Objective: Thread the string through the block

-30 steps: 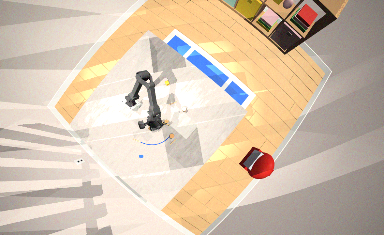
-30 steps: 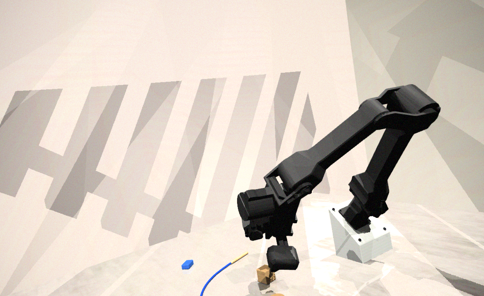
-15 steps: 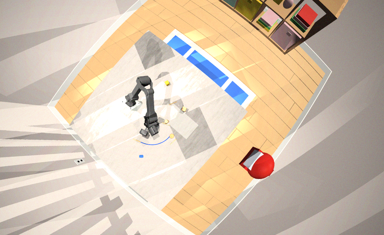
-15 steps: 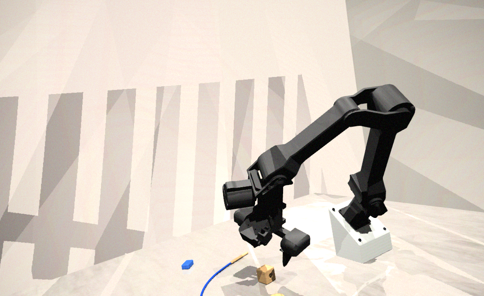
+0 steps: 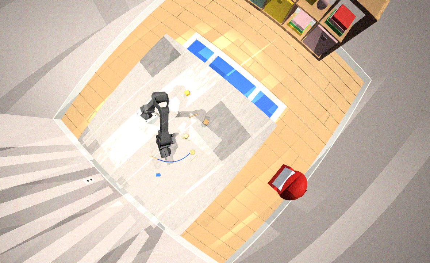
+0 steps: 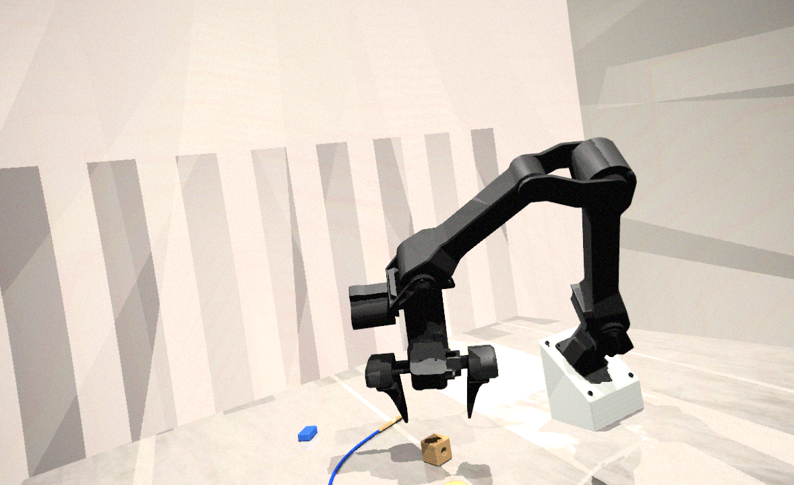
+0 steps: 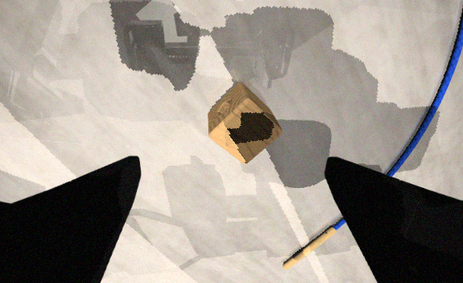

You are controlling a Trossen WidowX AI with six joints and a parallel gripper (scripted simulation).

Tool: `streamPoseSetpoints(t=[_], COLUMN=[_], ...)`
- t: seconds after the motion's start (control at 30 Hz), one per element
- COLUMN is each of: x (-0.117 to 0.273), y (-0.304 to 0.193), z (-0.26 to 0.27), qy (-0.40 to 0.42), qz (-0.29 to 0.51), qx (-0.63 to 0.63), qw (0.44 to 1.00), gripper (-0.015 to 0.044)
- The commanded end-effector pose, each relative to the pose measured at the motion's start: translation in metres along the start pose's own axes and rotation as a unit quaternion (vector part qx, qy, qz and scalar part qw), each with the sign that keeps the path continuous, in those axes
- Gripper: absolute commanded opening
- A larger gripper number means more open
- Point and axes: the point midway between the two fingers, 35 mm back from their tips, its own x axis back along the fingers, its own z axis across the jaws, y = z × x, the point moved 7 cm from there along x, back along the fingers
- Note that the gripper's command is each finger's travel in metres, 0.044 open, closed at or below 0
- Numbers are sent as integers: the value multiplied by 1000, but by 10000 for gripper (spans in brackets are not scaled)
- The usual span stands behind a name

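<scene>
The wooden block (image 6: 436,450) (image 7: 221,115) sits on the table; the exterior view shows a round hole in one side. The arm hides it in the top view. My gripper (image 6: 437,418) (image 7: 235,165) is wide open and empty above the block, fingers pointing down. The block stands turned cornerwise to the fingers in the wrist view. The tan stick (image 5: 153,157) (image 6: 389,424) (image 7: 310,248) lies on the table at the end of the blue string (image 5: 172,162) (image 6: 352,455) (image 7: 447,82). The string curves to the round button (image 5: 192,152), outside the block. A fingertip overlaps the stick's end in the exterior view.
A blue block (image 5: 158,175) (image 6: 307,432) lies beyond the stick. A brown block (image 5: 206,122), a yellow cube (image 5: 187,92), a round piece (image 5: 186,136) and loose sticks (image 5: 193,115) (image 5: 194,158) lie around. The white arm base (image 6: 592,404) stands behind.
</scene>
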Motion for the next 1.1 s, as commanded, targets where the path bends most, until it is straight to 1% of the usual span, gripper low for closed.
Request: streamPoseSetpoints(t=[0.0, 0.67, 0.9, 0.93, 1.07], x=[-1, 0, 0, 0, 0], y=[-17, -17, -17, -17, -17], z=[-15, -15, -15, -15, -15], qy=[8, 6, 6, 6, 6], qz=[-83, -80, -80, -80, -80], qx=[211, 209, 209, 209, 209], qw=[974, 975, 975, 975, 975], gripper=[440, 440, 256, 244, 244])
